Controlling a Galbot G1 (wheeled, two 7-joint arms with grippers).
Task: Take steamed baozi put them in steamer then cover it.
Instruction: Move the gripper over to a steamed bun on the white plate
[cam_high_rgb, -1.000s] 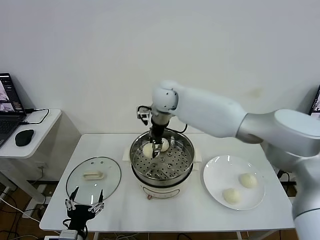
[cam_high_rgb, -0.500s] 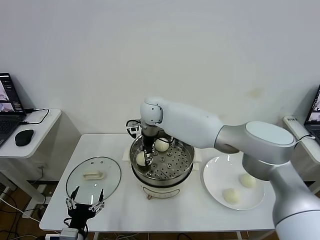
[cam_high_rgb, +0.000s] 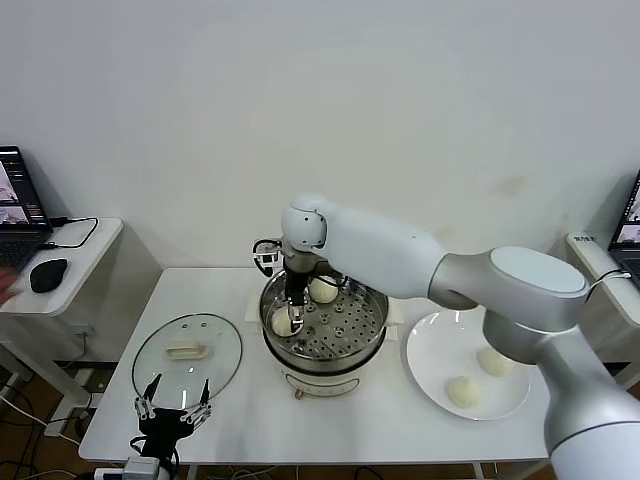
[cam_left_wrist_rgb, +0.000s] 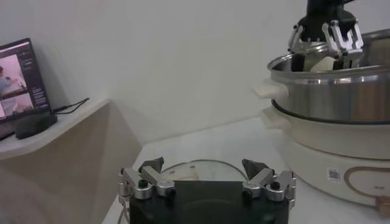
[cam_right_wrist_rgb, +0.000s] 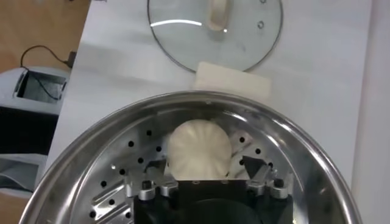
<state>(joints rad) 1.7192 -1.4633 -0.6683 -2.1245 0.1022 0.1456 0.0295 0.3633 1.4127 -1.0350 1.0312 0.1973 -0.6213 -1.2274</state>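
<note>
The robot is at the placing step for a second bun. The right end effector (cam_high_rgb: 289, 322) hangs inside the steamer (cam_high_rgb: 372, 300), its fingers spread apart on either side of a bun (cam_right_wrist_rgb: 199, 148) that sits on the perforated tray near the rim on the lid's side. Whether the fingers touch the bun cannot be told.

Another bun (cam_high_rgb: 323, 290) lies at the back of the tray, and two buns (cam_high_rgb: 479, 376) wait on the white plate (cam_high_rgb: 432, 342) to the steamer's right.

The next move likely calls for lifting straight up, clear of the steel rim.

The left end effector (cam_high_rgb: 171, 414) is parked with fingers open at the tabletop's (cam_high_rgb: 232, 424) front edge, just before the glass lid (cam_high_rgb: 187, 352). A laptop (cam_high_rgb: 14, 205) and mouse (cam_high_rgb: 48, 274) sit on a side desk.
</note>
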